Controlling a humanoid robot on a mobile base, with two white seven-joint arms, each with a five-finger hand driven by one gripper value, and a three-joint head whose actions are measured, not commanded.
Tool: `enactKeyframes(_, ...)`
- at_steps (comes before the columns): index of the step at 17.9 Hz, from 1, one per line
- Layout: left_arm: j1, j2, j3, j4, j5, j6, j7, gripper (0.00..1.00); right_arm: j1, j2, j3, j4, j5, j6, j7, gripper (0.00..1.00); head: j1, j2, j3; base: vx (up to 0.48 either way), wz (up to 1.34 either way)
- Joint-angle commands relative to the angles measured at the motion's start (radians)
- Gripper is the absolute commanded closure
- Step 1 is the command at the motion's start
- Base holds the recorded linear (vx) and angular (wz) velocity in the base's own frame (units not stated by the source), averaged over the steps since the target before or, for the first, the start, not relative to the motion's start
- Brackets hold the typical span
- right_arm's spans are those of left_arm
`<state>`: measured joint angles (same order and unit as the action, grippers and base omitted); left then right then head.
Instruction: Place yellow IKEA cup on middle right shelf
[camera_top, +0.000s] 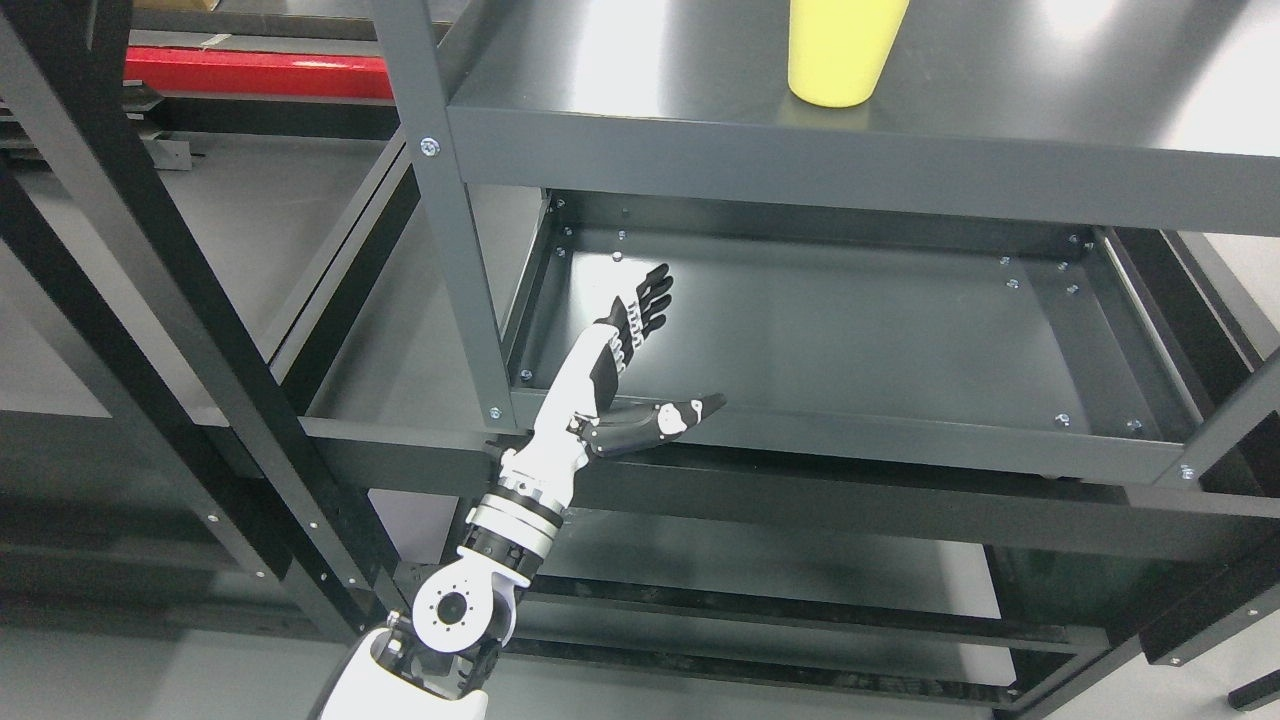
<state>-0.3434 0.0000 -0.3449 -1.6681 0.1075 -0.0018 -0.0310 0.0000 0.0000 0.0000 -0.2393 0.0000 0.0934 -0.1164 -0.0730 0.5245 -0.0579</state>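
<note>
A yellow cup (838, 52) stands upright on the upper grey shelf (1000, 120) at the top of the head view, its rim cut off by the picture's edge. My left hand (672, 352) reaches in from the lower left, well below the cup, over the front left of the lower shelf tray (850, 340). Its fingers (645, 305) are stretched out straight and the thumb (680, 415) sticks out to the right, holding nothing. The right arm does not show.
A grey upright post (450, 230) stands just left of my hand. Black diagonal frame bars (180, 330) cross the left side. A red bar (260, 72) lies at the top left. Lower shelf rails (800, 610) run beneath.
</note>
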Motion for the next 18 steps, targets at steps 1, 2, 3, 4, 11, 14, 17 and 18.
enactKeyframes(1,0.027,0.017,0.084,-0.051,-0.009,0.019,-0.007,0.01,0.014,-0.017,0.017,0.000,-0.025,0.000,0.000,0.01,0.0000,0.000,0.000,0.000,0.00)
enactKeyframes(2,0.038,0.017,0.095,-0.059,-0.009,0.020,-0.007,0.01,0.014,-0.017,0.017,0.000,-0.025,0.000,0.000,0.00,0.0000,0.000,0.000,0.000,0.00)
enactKeyframes(3,0.047,0.017,0.101,-0.064,-0.009,0.020,-0.007,0.01,0.014,-0.017,0.017,0.000,-0.025,0.000,0.000,0.01,0.0000,0.000,0.000,0.000,0.00)
enactKeyframes(4,0.064,0.017,0.106,-0.070,-0.008,0.019,-0.007,0.01,0.014,-0.017,0.017,0.000,-0.025,0.000,0.000,0.01,0.0000,0.000,0.000,0.000,0.00)
enactKeyframes(11,0.099,0.017,0.126,-0.082,-0.008,0.017,-0.006,0.01,0.014,-0.017,0.017,0.000,-0.025,0.000,0.000,0.01,0.0000,0.000,0.000,0.000,0.00)
enactKeyframes(14,0.116,0.017,0.127,-0.082,-0.006,0.016,-0.006,0.01,0.014,-0.017,0.017,0.000,-0.025,0.000,0.000,0.01,0.0000,0.000,0.000,0.000,0.00)
enactKeyframes(17,0.132,0.017,0.126,-0.082,-0.003,0.013,-0.007,0.01,0.014,-0.017,0.017,0.000,-0.025,0.000,0.000,0.01,0.0000,0.000,0.000,0.000,0.00)
enactKeyframes(18,0.132,0.017,0.126,-0.082,-0.003,0.011,-0.007,0.01,0.014,-0.017,0.017,0.000,-0.025,0.000,0.000,0.01,0.0000,0.000,0.000,0.000,0.00)
